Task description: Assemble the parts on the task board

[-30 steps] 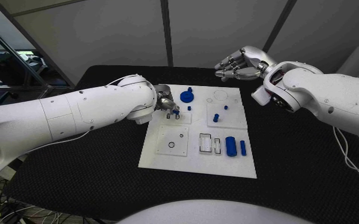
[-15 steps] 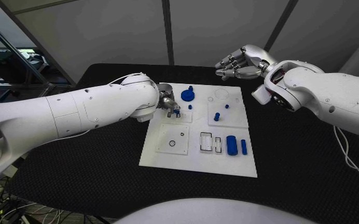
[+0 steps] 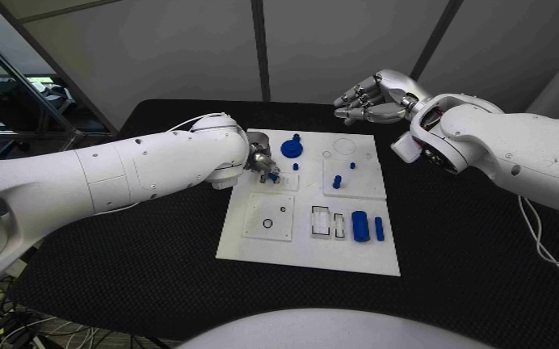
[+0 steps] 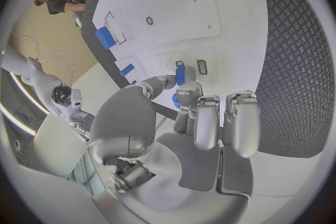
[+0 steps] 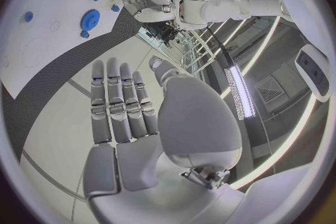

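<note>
left hand [image 4: 183, 102] pinches a small blue peg [image 4: 180, 74] over the task board [image 3: 305, 248]; right hand [image 3: 375, 100] hovers empty, fingers loosely curled, near the tabletop's far edge.

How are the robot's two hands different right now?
The left hand is down at the task board, pinching a small blue part between its fingertips; the right hand holds nothing. The left hand works over the board's far left corner, while the right hand hangs above the black table beyond the board's far edge. Both are silver, on white arms.
</note>
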{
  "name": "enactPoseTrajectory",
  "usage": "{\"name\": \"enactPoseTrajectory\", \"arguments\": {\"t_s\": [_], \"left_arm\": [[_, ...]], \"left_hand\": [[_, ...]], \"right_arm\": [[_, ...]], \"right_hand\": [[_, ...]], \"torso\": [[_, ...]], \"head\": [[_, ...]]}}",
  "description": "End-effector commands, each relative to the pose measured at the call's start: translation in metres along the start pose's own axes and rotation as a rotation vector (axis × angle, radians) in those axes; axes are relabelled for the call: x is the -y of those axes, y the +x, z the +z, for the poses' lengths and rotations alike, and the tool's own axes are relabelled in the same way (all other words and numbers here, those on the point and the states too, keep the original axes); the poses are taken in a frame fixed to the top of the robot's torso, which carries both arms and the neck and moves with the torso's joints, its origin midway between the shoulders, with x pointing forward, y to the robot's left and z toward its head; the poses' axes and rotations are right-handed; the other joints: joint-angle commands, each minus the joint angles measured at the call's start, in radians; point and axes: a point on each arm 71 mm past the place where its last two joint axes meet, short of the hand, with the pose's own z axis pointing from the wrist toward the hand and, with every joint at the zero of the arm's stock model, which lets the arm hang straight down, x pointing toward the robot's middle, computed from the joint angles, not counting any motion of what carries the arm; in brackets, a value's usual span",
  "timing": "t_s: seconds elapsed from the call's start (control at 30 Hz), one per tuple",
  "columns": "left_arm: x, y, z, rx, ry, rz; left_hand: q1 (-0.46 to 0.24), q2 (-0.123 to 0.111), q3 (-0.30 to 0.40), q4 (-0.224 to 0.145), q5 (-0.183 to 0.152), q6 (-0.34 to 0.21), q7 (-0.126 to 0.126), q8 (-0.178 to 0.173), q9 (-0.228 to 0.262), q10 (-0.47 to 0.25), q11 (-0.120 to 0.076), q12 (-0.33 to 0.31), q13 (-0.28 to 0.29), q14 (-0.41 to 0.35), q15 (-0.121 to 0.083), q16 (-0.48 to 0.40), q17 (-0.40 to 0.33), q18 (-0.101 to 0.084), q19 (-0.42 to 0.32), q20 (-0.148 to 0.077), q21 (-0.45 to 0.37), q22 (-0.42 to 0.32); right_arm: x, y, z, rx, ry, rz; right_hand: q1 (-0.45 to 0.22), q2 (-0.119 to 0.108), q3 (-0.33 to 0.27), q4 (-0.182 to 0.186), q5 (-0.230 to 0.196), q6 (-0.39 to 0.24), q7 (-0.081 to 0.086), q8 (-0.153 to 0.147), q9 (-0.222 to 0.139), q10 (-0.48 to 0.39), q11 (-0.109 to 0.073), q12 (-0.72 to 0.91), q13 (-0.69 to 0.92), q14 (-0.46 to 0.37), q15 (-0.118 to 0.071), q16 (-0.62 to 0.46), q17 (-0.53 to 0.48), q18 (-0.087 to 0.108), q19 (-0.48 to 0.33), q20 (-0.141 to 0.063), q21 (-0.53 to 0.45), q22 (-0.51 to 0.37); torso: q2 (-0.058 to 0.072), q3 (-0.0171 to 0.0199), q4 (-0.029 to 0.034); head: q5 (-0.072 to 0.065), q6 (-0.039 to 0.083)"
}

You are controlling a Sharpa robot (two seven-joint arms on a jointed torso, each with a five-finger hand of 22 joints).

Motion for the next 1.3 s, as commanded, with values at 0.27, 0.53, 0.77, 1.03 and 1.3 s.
{"name": "enactPoseTrajectory", "arguments": {"t_s": [0.27,0.53,0.77,1.03,1.3], "left_arm": [[0.0018,0.0015,0.0024,-0.031,-0.013,0.058],[0.0032,0.0017,0.0038,-0.033,-0.015,0.062],[0.0046,0.0022,0.0043,-0.031,-0.013,0.062],[0.0049,0.0018,0.005,-0.025,-0.013,0.055],[0.0054,0.0006,0.005,-0.004,-0.01,0.042]], "left_hand": [[0.007,0.016,0.153,-0.168,0.0,-0.005,-0.003,0.006,0.002,0.008,-0.002,0.007,-0.002,0.087,-0.009,0.003,0.211,-0.041,0.038,-0.009,0.004,0.15],[0.006,0.02,0.143,-0.167,0.0,-0.006,-0.003,0.007,0.003,0.01,-0.002,0.009,-0.001,0.087,-0.009,0.003,0.211,-0.041,0.038,-0.009,0.004,0.15],[0.005,0.022,0.138,-0.166,0.0,-0.007,-0.003,0.008,0.004,0.011,-0.002,0.01,-0.001,0.087,-0.009,0.003,0.211,-0.041,0.039,-0.009,0.005,0.151],[0.002,0.033,0.107,-0.159,-0.001,-0.006,-0.006,0.011,0.003,0.016,-0.003,0.014,-0.002,0.088,-0.009,0.003,0.211,-0.041,0.04,-0.008,0.005,0.153],[0.004,0.04,0.096,-0.157,0.0,-0.005,-0.007,0.012,0.002,0.02,-0.005,0.018,0.0,0.088,-0.01,0.004,0.211,-0.042,0.042,-0.009,0.007,0.156]], "right_arm": [[-0.0024,-0.0004,0.0002,0.002,-0.013,-0.001],[-0.0029,0.0001,0.0006,0.001,-0.014,-0.001],[-0.0031,0.0004,0.0007,0.0,-0.015,-0.001],[-0.0032,0.0006,0.0009,0.0,-0.015,0.0],[-0.0034,0.0007,0.0008,0.0,-0.016,0.0]], "right_hand": [[0.001,0.01,-0.004,0.002,0.003,0.003,-0.001,0.002,0.001,0.006,0.0,0.004,-0.001,0.001,-0.001,-0.004,-0.001,0.004,0.005,0.0,-0.007,-0.001],[0.001,0.01,-0.004,0.002,0.003,0.003,-0.001,0.002,0.001,0.006,0.0,0.004,-0.001,0.001,-0.001,-0.004,-0.001,0.004,0.005,0.0,-0.007,-0.001],[0.001,0.01,-0.005,0.003,0.005,0.003,-0.002,0.002,0.001,0.007,-0.001,0.005,-0.001,0.002,-0.001,-0.005,-0.001,0.004,0.006,-0.001,-0.008,-0.002],[0.001,0.01,-0.005,0.003,0.005,0.003,-0.002,0.002,0.001,0.007,-0.001,0.005,-0.001,0.002,-0.001,-0.005,-0.001,0.004,0.006,-0.001,-0.008,-0.002],[0.0,0.01,-0.006,0.004,0.005,0.004,-0.002,0.003,0.001,0.008,-0.001,0.005,-0.002,0.003,-0.001,-0.005,-0.001,0.004,0.007,-0.001,-0.009,-0.002]], "torso": [[0.0,-0.0001,-0.0002],[0.001,-0.0001,0.0001],[0.001,-0.0006,0.0005],[0.0,-0.0004,0.0018],[0.0,-0.0007,0.0013]], "head": [[0.0,-0.001],[0.0,-0.002],[-0.001,-0.005],[-0.004,-0.006],[-0.005,-0.007]]}}
